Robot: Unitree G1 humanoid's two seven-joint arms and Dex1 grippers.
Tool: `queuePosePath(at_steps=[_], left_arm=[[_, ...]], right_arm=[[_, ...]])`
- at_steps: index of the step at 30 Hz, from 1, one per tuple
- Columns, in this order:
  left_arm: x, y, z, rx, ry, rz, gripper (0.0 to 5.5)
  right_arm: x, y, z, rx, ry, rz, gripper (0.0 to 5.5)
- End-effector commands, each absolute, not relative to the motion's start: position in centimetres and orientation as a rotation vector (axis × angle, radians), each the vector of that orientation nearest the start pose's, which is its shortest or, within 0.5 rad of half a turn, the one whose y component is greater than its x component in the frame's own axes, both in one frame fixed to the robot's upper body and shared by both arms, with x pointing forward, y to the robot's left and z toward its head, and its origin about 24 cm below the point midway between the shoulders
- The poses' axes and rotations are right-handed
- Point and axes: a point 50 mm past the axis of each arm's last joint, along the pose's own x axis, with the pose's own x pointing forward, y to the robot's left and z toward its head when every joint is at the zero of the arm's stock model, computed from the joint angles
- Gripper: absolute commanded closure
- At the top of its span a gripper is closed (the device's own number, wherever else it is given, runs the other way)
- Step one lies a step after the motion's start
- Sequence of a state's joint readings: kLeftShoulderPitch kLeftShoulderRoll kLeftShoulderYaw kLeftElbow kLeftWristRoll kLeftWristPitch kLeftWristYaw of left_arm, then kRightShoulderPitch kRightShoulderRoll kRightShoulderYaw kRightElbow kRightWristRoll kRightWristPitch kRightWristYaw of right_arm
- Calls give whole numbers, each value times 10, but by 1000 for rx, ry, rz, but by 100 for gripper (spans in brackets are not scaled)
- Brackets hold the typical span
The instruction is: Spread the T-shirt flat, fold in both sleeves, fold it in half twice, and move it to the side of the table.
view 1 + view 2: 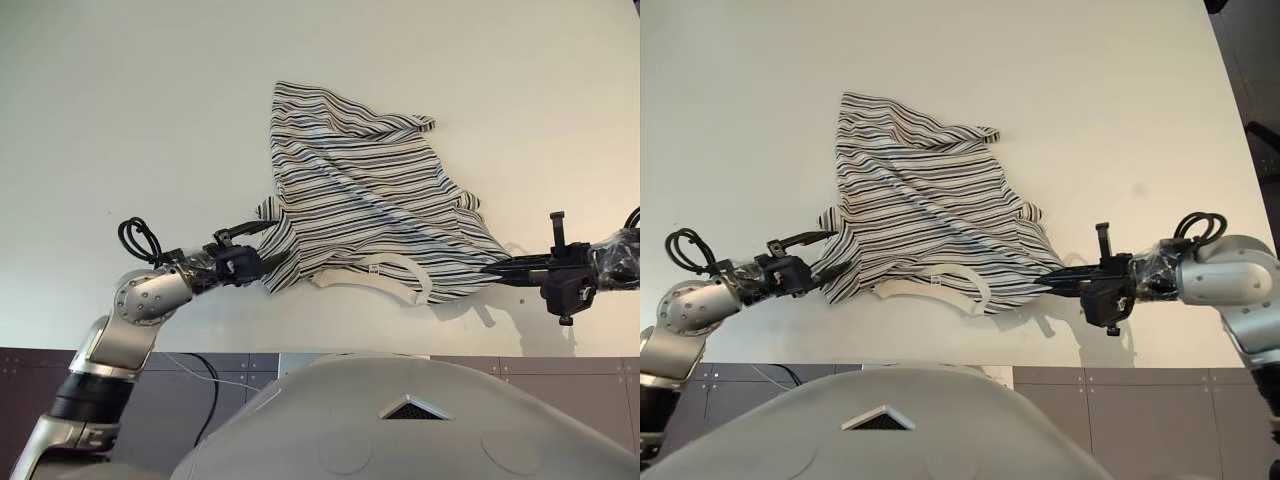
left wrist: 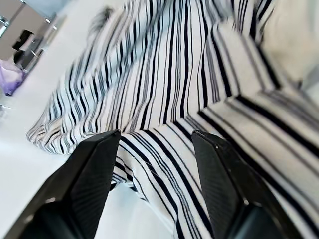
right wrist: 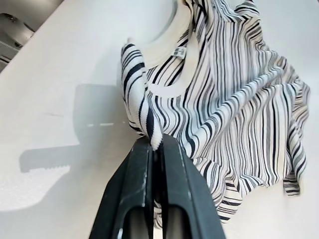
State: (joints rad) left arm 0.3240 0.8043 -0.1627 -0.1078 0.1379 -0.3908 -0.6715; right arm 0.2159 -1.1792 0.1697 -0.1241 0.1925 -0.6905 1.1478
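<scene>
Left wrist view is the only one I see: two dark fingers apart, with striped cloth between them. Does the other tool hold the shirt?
Observer: Yes. The right tool is shut on a fold at the edge of the shirt.
Operator: Which part of the shirt is that?
Observer: It is beside the white collar, which lies towards the near edge of the table.
Operator: Is the shirt flat?
Observer: No, it lies bunched and wrinkled.
</scene>
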Motion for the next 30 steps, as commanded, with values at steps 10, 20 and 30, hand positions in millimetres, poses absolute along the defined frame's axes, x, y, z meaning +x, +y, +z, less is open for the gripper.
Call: queuePosePath(at_steps=[10,20,30], left_arm=[[238,250,11,1148,314,-1045,282],[203,232,84,1046,-28,-1011,282],[123,245,55,1218,68,-1375,282]], right_arm=[[158,-227,87,-1055,60,1743,537],[152,-228,84,-1054,57,1708,537],[146,-226,79,-1042,63,1671,537]])
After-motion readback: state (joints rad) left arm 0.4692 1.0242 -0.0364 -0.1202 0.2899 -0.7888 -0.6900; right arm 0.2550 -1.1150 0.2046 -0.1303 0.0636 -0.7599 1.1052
